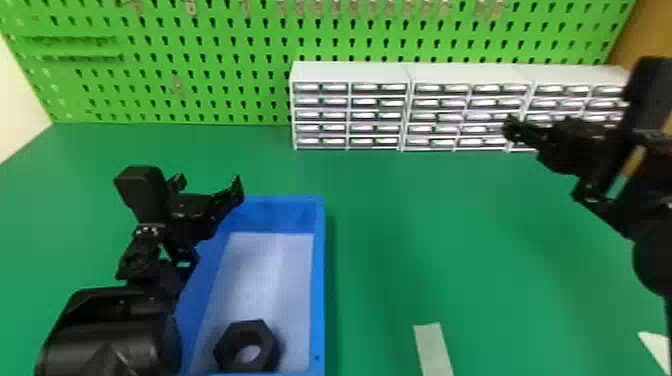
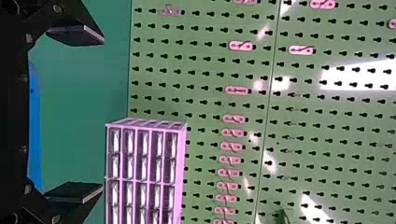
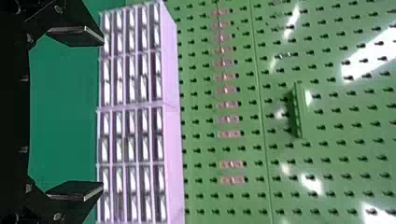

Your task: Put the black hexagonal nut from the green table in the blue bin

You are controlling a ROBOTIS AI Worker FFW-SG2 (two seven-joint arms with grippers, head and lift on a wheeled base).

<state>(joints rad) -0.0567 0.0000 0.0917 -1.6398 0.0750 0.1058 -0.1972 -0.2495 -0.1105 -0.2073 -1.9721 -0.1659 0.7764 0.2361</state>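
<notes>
In the head view the black hexagonal nut [image 1: 246, 346] lies inside the blue bin [image 1: 320, 280], on its pale floor at the near end. My left gripper [image 1: 209, 183] is over the bin's far left corner, well beyond the nut, its fingers spread around nothing. Far to the right, my right gripper [image 1: 515, 130] is held in front of the drawer cabinets. In the left wrist view the left gripper [image 2: 102, 114] is open, with a strip of the blue bin [image 2: 34, 140] behind it. The right wrist view has the right gripper [image 3: 102, 114] open and holding nothing.
White drawer cabinets [image 1: 350, 72] stand along the back of the green table [image 1: 425, 225], against a green pegboard [image 1: 200, 45]. A pale strip [image 1: 433, 347] lies on the table to the right of the bin, and a white piece [image 1: 657, 350] is at the near right.
</notes>
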